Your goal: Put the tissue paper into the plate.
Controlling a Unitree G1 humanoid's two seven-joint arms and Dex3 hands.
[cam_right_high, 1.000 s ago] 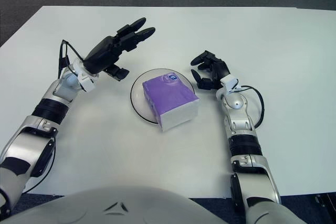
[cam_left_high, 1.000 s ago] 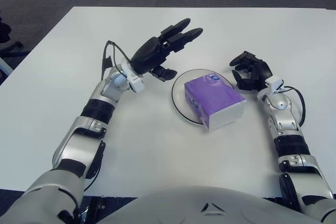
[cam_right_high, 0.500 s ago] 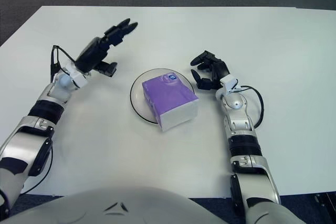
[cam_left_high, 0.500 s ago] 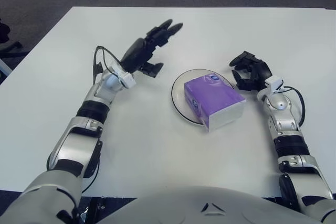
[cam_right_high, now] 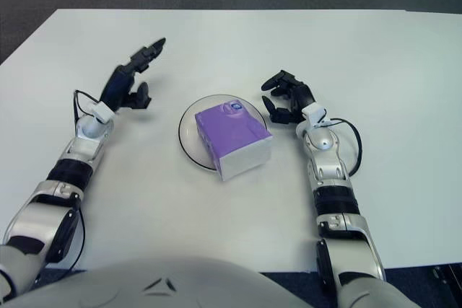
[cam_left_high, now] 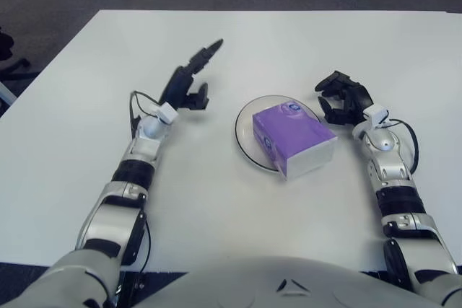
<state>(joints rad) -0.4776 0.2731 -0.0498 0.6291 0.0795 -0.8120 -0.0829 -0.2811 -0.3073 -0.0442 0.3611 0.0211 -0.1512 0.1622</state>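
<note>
Both black three-finger hands of the robot show at the broad white tabletop (cam_left_high: 216, 200), one on each side of the plate. Its left hand (cam_left_high: 186, 83) is raised, well to the left of the plate, with its fingers (cam_left_high: 206, 51) stretched out straight, pointing up and away from the robot — spread and holding nothing. Its right hand (cam_left_high: 342, 99) shows just beside the plate's right rim, fingers loosely curled inward, also holding nothing; whether it touches the table cannot be told.

Between the two hands, nearer the right one, lies the round shallow plate with a dark rim (cam_left_high: 245, 146). On it sits the purple rectangular tissue paper pack with a white side face (cam_left_high: 292, 138) — it lies skewed, and its near right corner reaches out past the plate's rim toward the robot's right forearm. A small round printed mark (cam_left_high: 294, 107) sits on the far end of the pack's purple top, the end closest to the right hand's fingertips. Neither hand touches the pack or the plate.
</note>
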